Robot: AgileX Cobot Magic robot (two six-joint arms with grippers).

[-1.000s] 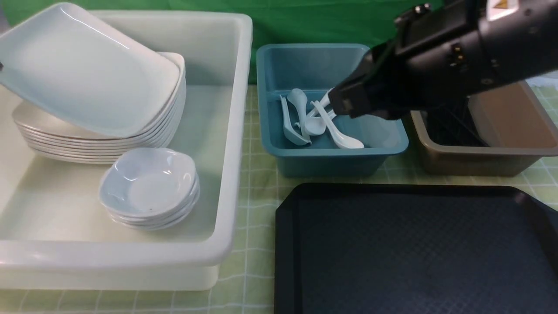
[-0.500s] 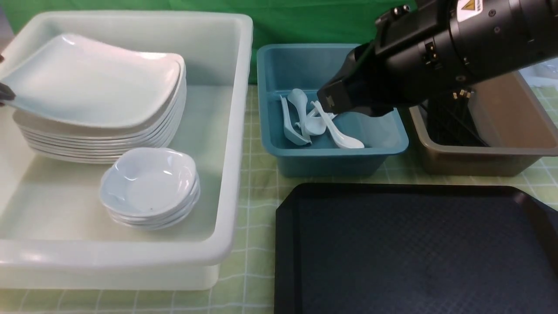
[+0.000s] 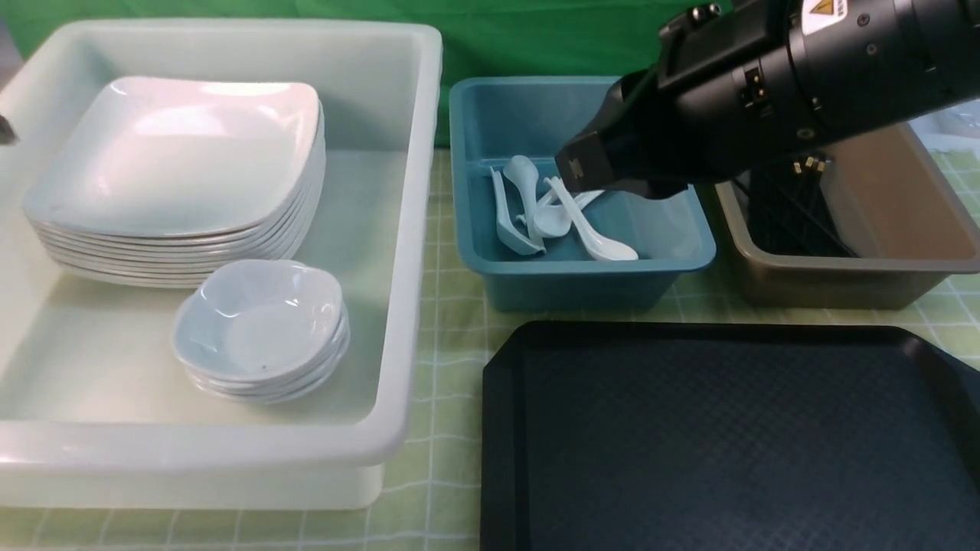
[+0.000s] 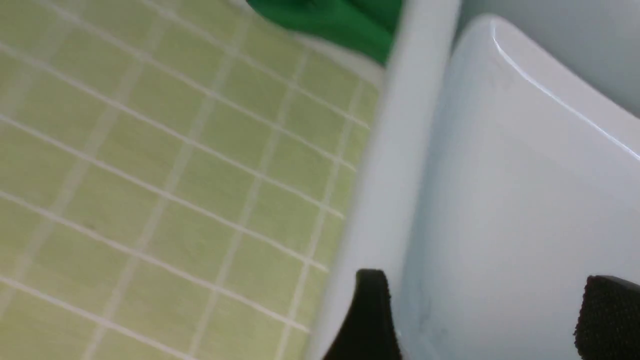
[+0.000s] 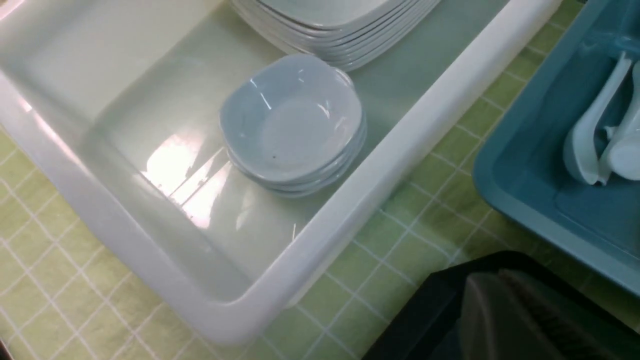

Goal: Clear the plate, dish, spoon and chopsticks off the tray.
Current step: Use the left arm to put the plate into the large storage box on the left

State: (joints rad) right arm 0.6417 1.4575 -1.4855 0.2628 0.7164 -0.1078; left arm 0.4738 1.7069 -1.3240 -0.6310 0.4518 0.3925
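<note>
The top plate (image 3: pixel 184 153) lies flat on a stack of plates in the white bin (image 3: pixel 413 229). It also shows in the left wrist view (image 4: pixel 520 200). My left gripper (image 4: pixel 487 320) is open, its fingers wide apart over the plate's edge; only a sliver of it shows at the front view's left edge (image 3: pixel 4 132). A stack of small dishes (image 3: pixel 260 321) sits in front of the plates. Spoons (image 3: pixel 559 214) lie in the teal bin (image 3: pixel 582 272). Black chopsticks (image 3: pixel 788 222) lie in the brown bin (image 3: pixel 842 279). The black tray (image 3: pixel 727 444) is bare. My right gripper (image 3: pixel 579 167) hangs shut and empty over the teal bin.
The right arm (image 3: pixel 804 84) spans above the teal and brown bins. The right wrist view shows the dishes (image 5: pixel 292 117), the white bin's rim (image 5: pixel 400 150), the spoons (image 5: pixel 590 145) and the tray's corner (image 5: pixel 425 310). A green checked cloth (image 3: pixel 452 306) covers the table.
The plate, held tilted above the stack, has come down flat onto it. My left gripper has let it go and drawn back left. My right gripper has stayed about where it was over the spoons.
</note>
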